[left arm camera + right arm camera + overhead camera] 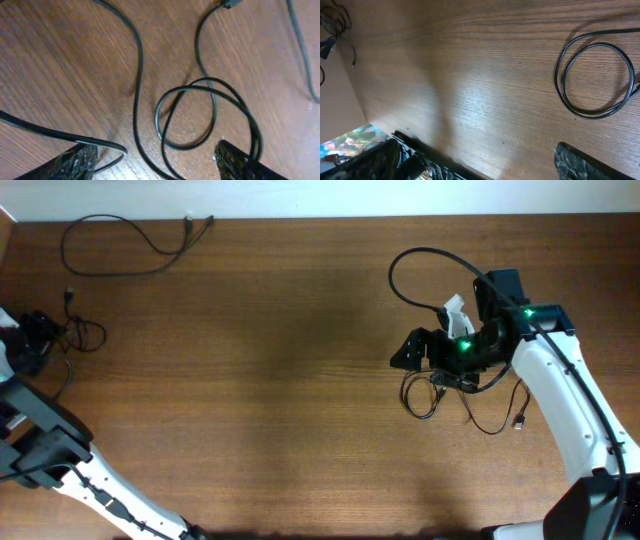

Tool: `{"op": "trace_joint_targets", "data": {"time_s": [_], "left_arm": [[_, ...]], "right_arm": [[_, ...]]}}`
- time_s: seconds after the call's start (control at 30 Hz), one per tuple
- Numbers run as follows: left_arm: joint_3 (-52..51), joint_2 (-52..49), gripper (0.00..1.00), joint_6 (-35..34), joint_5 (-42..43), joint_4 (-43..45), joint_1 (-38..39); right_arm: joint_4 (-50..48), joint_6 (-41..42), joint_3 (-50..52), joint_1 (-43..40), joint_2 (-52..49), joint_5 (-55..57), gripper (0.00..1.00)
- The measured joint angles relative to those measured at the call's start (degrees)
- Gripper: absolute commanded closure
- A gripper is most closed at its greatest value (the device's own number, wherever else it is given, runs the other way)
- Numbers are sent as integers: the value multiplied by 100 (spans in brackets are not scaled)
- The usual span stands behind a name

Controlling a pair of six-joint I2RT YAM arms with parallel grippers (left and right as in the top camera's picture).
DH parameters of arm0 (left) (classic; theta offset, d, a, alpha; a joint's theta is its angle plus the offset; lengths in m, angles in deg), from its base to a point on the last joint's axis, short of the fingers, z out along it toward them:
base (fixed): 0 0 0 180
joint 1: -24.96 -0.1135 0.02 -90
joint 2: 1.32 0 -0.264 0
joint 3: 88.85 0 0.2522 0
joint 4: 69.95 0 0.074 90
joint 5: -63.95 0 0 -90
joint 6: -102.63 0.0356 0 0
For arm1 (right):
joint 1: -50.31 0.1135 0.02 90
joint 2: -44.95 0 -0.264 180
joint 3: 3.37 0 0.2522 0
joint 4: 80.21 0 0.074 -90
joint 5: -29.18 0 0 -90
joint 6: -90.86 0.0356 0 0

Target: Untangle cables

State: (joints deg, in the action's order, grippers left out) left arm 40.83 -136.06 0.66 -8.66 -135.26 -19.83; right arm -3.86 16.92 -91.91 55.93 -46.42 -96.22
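Three thin black cables lie apart on the wooden table. One forms a wide loop (pixel 110 245) at the far left corner. A second (pixel 85 332) lies at the left edge beside my left gripper (pixel 35 340). In the left wrist view its loops (pixel 138 75) run on the table between the open, empty fingers (pixel 157 162). A third (pixel 425 395) lies in loose loops just below my right gripper (pixel 402 355), its plug end (pixel 520 423) trailing right. My right gripper (pixel 480 160) is open and empty over bare wood.
A thicker black cable loop (pixel 415 260) attached to the right arm arcs behind the right gripper; the third thin cable shows in the right wrist view (pixel 595 80). The left cables show far off in that view (pixel 332 25). The table's front edge (pixel 430 157) is close.
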Motion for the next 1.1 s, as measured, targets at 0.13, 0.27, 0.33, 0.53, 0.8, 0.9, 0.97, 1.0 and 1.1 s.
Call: {"op": "trace_joint_targets", "data": {"time_s": [0.13,0.27,0.33,0.53,0.8,0.9,0.97,1.0,1.1], "left_arm": [[-4,0,41,79,-483,55,17],[-85,2,59,127,-844,195,17],[-96,0,58,162,-911,289,17],[-96,0,68,96,-931,457,17],[48,-356,100,-186,-573,778,22],[667,-367,100,-240,382,807,22],[874,-367,70,-313,734,822,33],[925,-367,25,-367,903,817,44],[933,-367,1,-415,1036,719,48]], "right_arm": [[0,0,0,0,0,0,1],[0,0,0,0,0,0,2],[0,2,0,0,0,0,2],[0,2,0,0,0,0,2],[0,0,0,0,0,0,2],[0,2,0,0,0,0,1],[0,2,0,0,0,0,2],[2,2,0,0,0,0,2],[0,0,0,0,0,0,2]]}}
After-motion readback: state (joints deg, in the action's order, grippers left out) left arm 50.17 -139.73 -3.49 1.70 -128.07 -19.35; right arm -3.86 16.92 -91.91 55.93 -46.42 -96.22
